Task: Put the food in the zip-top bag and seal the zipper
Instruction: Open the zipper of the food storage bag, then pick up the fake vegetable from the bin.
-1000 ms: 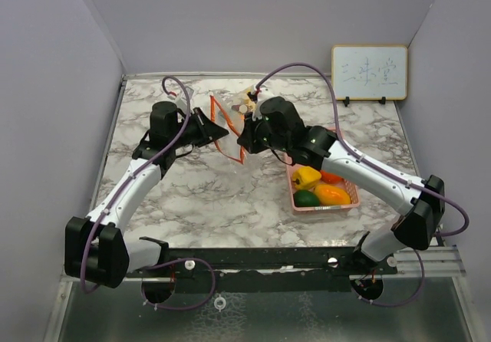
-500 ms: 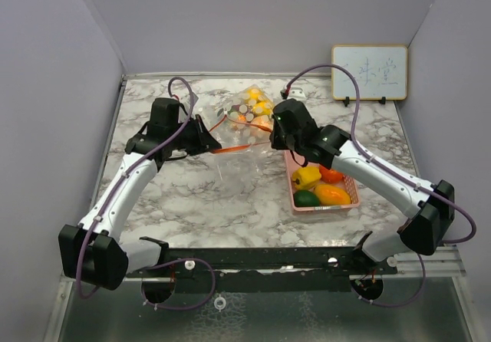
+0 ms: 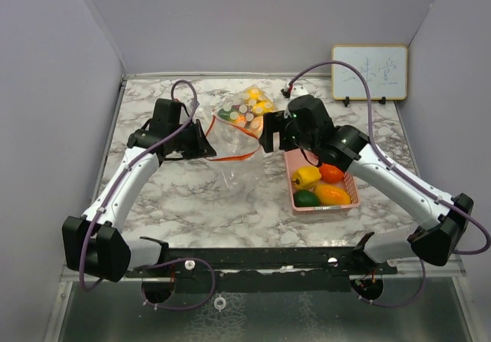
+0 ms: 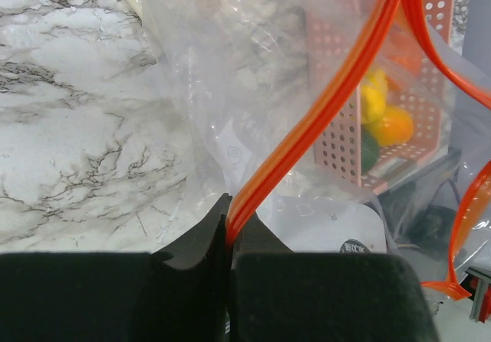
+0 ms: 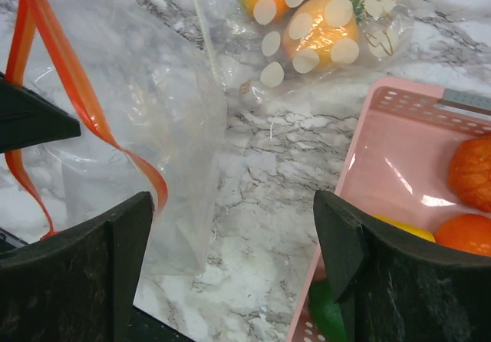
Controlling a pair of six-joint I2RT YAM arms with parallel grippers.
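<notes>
The clear zip-top bag (image 3: 230, 162) with an orange zipper strip (image 3: 230, 156) sags over the marble between the arms. My left gripper (image 3: 205, 147) is shut on one end of that strip; the left wrist view shows the orange zipper (image 4: 307, 135) running out from between the pressed jaws of the left gripper (image 4: 229, 235). My right gripper (image 3: 266, 137) stands open beside the bag mouth, and the right wrist view shows the clear bag and marble between the spread fingers of this gripper (image 5: 230, 258). Yellow, orange, red and green food (image 3: 318, 185) lies in the pink basket (image 3: 294, 160).
A clear dotted pouch (image 3: 247, 109) holding more toy fruit lies behind the bag, also seen as the dotted pouch (image 5: 314, 27). The pink basket's rim (image 5: 399, 104) is just right of my right fingers. A whiteboard (image 3: 369, 72) leans at the back right.
My right gripper pulled the zipper to the right, then opened and let it go. The bag still hangs above the table from the left gripper. The left gripper kept its hold.
</notes>
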